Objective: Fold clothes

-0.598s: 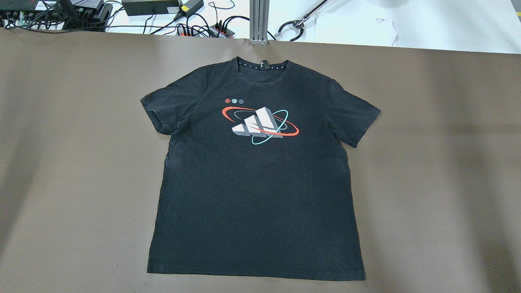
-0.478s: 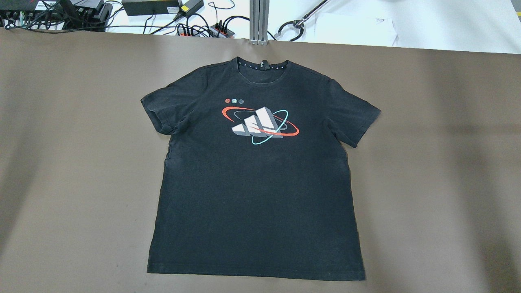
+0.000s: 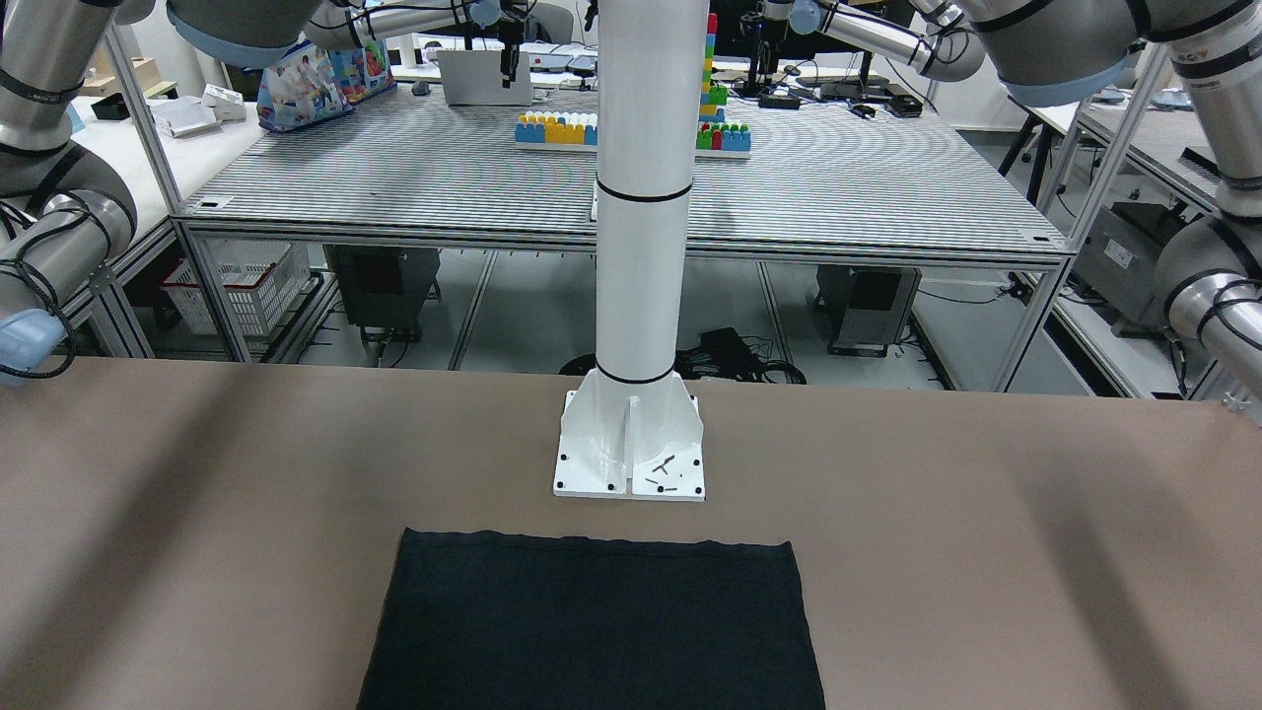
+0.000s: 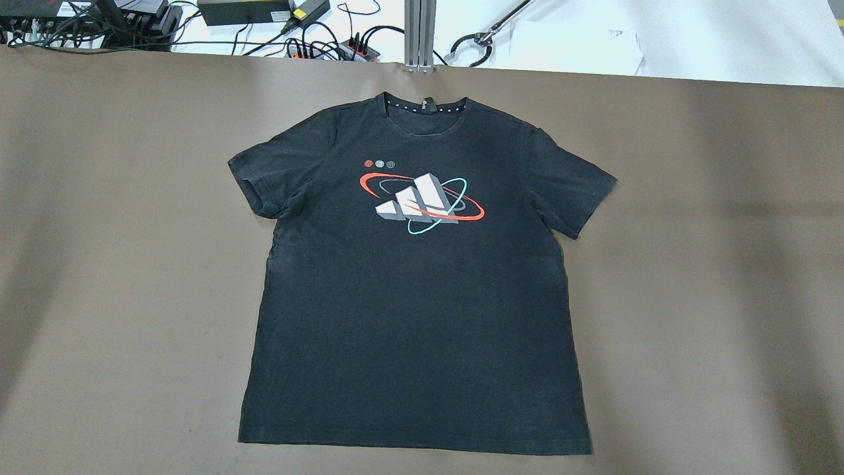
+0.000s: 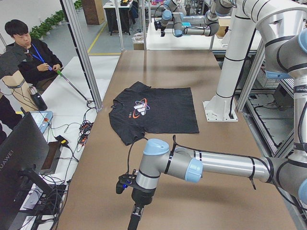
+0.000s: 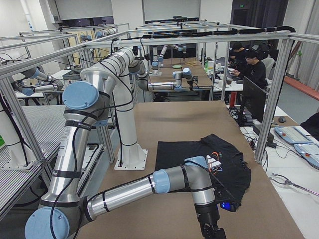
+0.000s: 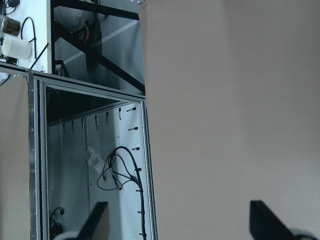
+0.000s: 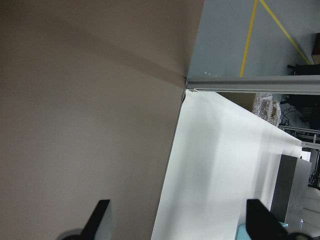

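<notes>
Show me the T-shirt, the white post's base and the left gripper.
T-shirt (image 4: 415, 330): overhead exterior view, plain lower front.
white post's base (image 3: 631, 444): front-facing view, centre rib.
left gripper (image 7: 180, 222): left wrist view, midway between its fingertips.

Around me, a brown counter (image 4: 119, 277) is stretching wide; beyond it a striped table (image 3: 394, 168) is carrying toy bricks (image 3: 557, 128), and people (image 6: 255, 69) are sitting at desks past the aluminium framing (image 5: 87, 62).

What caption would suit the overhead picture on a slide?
Black T-shirt spread flat on the brown table, print side up, collar at the far edge, not yet folded.
</notes>
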`<state>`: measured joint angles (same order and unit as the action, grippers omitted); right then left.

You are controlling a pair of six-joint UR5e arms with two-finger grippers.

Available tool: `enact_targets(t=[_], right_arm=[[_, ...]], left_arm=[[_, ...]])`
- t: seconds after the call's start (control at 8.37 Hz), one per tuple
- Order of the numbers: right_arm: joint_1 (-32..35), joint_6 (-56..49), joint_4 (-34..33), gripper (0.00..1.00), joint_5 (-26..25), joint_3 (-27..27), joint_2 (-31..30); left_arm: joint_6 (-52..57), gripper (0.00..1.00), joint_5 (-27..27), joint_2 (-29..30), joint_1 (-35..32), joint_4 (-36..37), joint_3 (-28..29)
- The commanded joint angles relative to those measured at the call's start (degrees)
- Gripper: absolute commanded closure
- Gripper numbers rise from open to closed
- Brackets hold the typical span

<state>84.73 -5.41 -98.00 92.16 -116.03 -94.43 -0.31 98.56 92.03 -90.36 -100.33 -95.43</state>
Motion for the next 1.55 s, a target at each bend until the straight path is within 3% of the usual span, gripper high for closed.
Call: enact_targets(t=[0.0, 0.24, 0.72, 1.08, 1.43], right_arm=[[-0.09, 0.14, 0.09, 0.06, 2.30, -0.25, 0.83], [-0.09, 0.22, 0.18, 0.06, 3.63, -1.65, 2.93], [-0.09, 7.41, 1.23, 0.06, 6.01, -2.45, 4.08], [-0.18, 7.26, 5.27, 0.06, 5.92, -1.05, 3.82], [-0.44, 6.83, 5.28, 0.06, 5.84, -0.87, 3.91]], left_arm=[[-0.04, 0.00, -0.13, -0.01, 0.01, -0.05, -3.16], [-0.39, 0.00, -0.04, 0.08, 0.01, 0.04, -7.03], [-2.39, 0.00, -0.66, 2.53, 0.71, -0.40, -7.04], [-2.23, 0.00, -0.57, 3.06, 1.32, -1.98, -6.61], [-2.76, 0.00, -0.13, 5.17, 4.83, -1.89, -6.52]])
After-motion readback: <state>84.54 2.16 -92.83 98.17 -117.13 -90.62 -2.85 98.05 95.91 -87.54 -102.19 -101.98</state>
